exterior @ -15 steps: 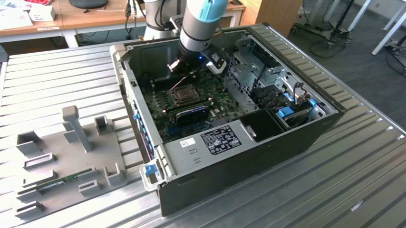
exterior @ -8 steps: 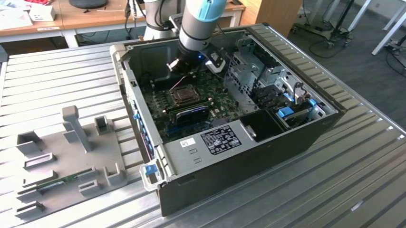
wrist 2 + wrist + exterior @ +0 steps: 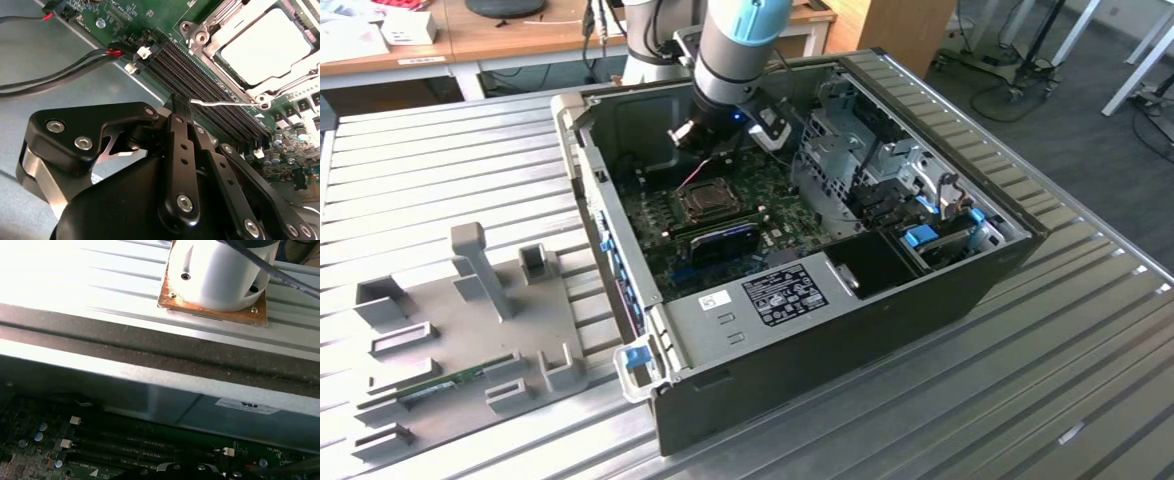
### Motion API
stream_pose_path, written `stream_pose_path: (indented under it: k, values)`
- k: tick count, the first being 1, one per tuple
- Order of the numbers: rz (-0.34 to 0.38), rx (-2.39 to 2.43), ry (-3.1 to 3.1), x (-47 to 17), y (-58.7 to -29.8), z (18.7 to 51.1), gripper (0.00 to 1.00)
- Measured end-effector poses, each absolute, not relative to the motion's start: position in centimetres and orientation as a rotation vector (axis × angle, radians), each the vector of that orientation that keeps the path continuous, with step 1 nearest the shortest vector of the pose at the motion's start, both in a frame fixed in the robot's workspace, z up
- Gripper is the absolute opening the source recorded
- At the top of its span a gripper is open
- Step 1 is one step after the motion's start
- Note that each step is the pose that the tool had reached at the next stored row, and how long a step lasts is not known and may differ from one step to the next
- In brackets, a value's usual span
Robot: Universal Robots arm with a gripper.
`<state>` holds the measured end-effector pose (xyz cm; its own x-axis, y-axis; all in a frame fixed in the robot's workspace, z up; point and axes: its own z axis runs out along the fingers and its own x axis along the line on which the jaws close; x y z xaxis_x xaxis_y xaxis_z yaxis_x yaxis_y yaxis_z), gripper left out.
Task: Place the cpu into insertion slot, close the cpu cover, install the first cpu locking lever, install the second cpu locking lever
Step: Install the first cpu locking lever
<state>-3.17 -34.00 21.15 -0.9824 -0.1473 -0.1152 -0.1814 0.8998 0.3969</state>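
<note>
Gripper: the black linkage of the gripper (image 3: pixel 181 106) bulks across the foreground of the second wrist view, its tip above the memory slots (image 3: pixel 210 75).
Gripper state: it is pressed together.
Lever: a thin silver lever (image 3: pixel 225 103) runs from the gripper's tip to the near corner of the socket frame. Its end meets the tip, but whether it is pinched or only touched cannot be made out.
Cpu: the pale cpu (image 3: pixel 270 47) lies flat in the slot (image 3: pixel 686 203), washed out by glare.
Cover: the silver cover (image 3: pixel 230 75) frames the cpu's face and looks to be lying down over it. Its far side is out of frame.
Cables: black and red cables (image 3: pixel 60 75) cross the grey case floor beside the board (image 3: pixel 150 20).
Arm: in the exterior view the arm (image 3: pixel 727 50) reaches down into the open case (image 3: pixel 854 330), ending just beside the slot.
Case wall: in the first wrist view the grey wall (image 3: pixel 150 390) stands over the memory slots, with the arm's white base (image 3: pixel 215 275) beyond it on the bench (image 3: pixel 454 150).
Fixture: a grey fixture (image 3: pixel 454 330) lies on the bench, at the exterior view's left of the case.
</note>
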Motion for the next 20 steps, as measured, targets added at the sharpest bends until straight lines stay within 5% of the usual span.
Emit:
stream_pose_path:
  k: [20]
  values:
    - [0.633, -0.261, 2.970, -4.1, -35.4, 22.7, 0.10]
